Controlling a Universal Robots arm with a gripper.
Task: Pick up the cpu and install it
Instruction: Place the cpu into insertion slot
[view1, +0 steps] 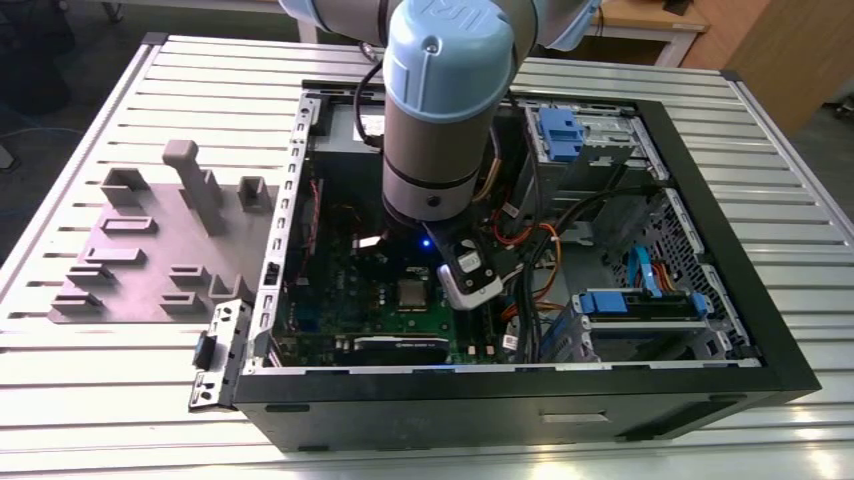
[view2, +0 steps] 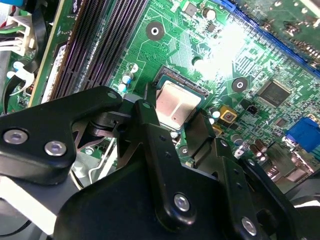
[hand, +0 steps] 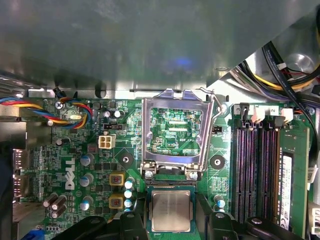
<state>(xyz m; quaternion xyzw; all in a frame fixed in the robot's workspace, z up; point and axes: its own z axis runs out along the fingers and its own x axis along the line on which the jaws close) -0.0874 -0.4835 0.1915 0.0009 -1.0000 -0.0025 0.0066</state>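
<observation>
The cpu is a small silver-grey square chip lying flat in its socket on the green motherboard, and it also shows in the exterior view. The socket's metal load plate is flipped up beside it. My gripper hovers over the socket inside the computer case. In both wrist views its black fingers stand apart on either side of the chip. The gripper is closed on the chip.
A grey-purple moulded plate with upright blocks lies on the slatted metal table at the exterior view's left. Memory slots run beside the socket. Cables and blue drive cages crowd the case's right half.
</observation>
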